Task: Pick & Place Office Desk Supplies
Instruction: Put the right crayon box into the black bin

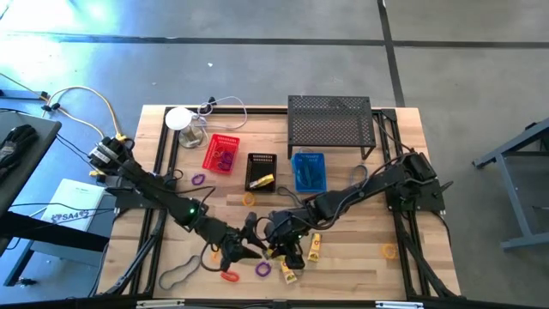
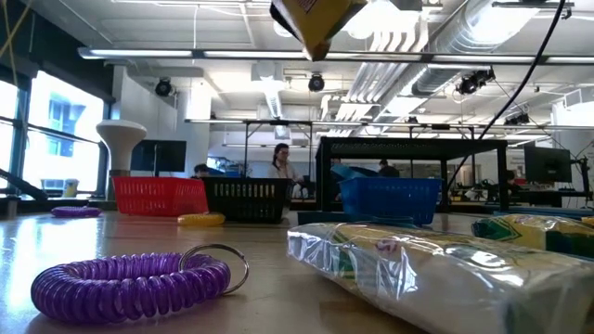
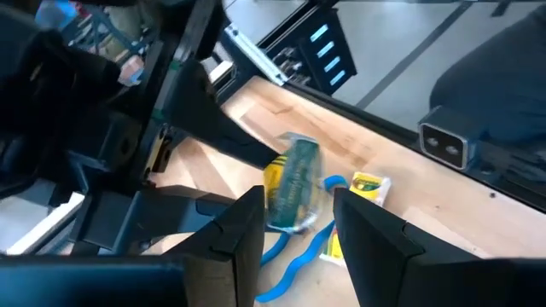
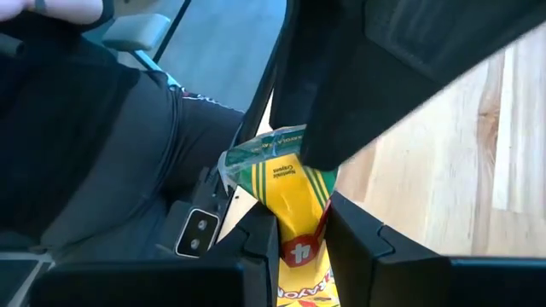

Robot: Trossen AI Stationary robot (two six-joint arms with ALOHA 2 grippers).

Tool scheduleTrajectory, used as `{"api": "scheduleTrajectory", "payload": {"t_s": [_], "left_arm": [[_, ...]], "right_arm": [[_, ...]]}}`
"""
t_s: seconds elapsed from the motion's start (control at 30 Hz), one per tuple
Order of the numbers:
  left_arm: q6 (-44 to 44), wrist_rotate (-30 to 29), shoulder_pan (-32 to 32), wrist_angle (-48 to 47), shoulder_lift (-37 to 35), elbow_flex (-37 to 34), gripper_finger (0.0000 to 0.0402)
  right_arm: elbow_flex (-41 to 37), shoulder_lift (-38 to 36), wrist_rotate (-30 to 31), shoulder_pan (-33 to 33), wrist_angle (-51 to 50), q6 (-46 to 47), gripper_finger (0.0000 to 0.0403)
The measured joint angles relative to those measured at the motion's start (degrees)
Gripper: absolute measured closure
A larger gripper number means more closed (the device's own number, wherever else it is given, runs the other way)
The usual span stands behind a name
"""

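The right gripper [image 4: 300, 234] was clamped on a wrapped crayon pack [image 4: 288, 192] and held it off the wood, probably for carrying to one of the baskets. The left gripper [image 3: 298, 226] stood beside it with parted, empty fingers, near the table's [image 1: 360, 266] front edge. Loose packs [image 1: 314, 247], a purple coil [image 2: 130, 283] and a grey band [image 1: 177, 274] lay around, the red [image 1: 220, 154], black [image 1: 261, 171] and blue [image 1: 309, 172] baskets farther back.
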Motion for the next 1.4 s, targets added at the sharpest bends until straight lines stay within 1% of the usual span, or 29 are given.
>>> {"api": "scheduleTrajectory", "payload": {"t_s": [0.07, 0.17, 0.3, 0.5, 0.73, 0.87, 0.97, 1.1, 1.2, 1.27, 1.33, 1.4], "left_arm": [[-1.06, 1.49, 1.15, -0.06, 0.00, 0.00, 0.0266], [-1.43, 5.86, 2.76, 0.75, 0.51, 0.00, 0.0266], [-1.51, 9.48, 4.18, 1.84, 1.58, 0.02, 0.0266], [-0.35, 9.52, 4.26, 2.34, 2.54, 0.02, 0.0273], [-0.76, 9.36, 3.62, 2.85, 2.54, 0.02, 0.0322], [-1.37, 9.40, 3.54, 2.74, 2.54, 0.02, 0.0335], [-1.14, 9.39, 3.30, 2.68, 2.54, 0.02, 0.0338], [-1.88, 9.28, 3.05, 2.46, 2.54, 0.02, 0.0340], [-6.23, 9.29, 2.74, 2.29, 2.54, 0.02, 0.0341], [-9.92, 9.28, 2.74, 1.58, 2.54, 0.02, 0.0342], [-13.40, 8.55, 2.74, 0.11, 2.48, 0.02, 0.0343], [-17.12, 6.17, 2.74, -3.22, 2.02, 0.02, 0.0343]], "right_arm": [[0.00, 0.00, 0.05, -0.06, 0.11, -0.02, 0.0341], [0.00, 0.00, 0.03, -0.06, 0.30, 0.00, 0.0341], [0.00, 0.00, 0.00, -0.02, 0.37, 0.00, 0.0341], [-0.02, 0.10, 0.05, -0.05, 0.10, -0.15, 0.0341], [-0.02, 0.11, -0.39, -0.02, -0.02, -0.20, 0.0341], [0.00, 0.11, 0.88, 0.22, 0.33, 1.73, 0.0333], [0.00, 0.11, 2.50, 0.68, 0.16, 4.26, 0.0305], [0.00, 0.09, 3.32, 0.90, -0.14, 5.77, 0.0241], [0.00, 0.09, 4.57, 1.25, -0.41, 6.01, 0.0188], [0.02, 0.07, 7.21, 1.57, -1.79, 5.84, 0.0156], [0.09, 0.00, 10.65, 2.08, -4.71, 7.29, 0.0132], [0.13, -0.07, 11.05, 2.36, -10.81, 10.05, 0.0115]]}}
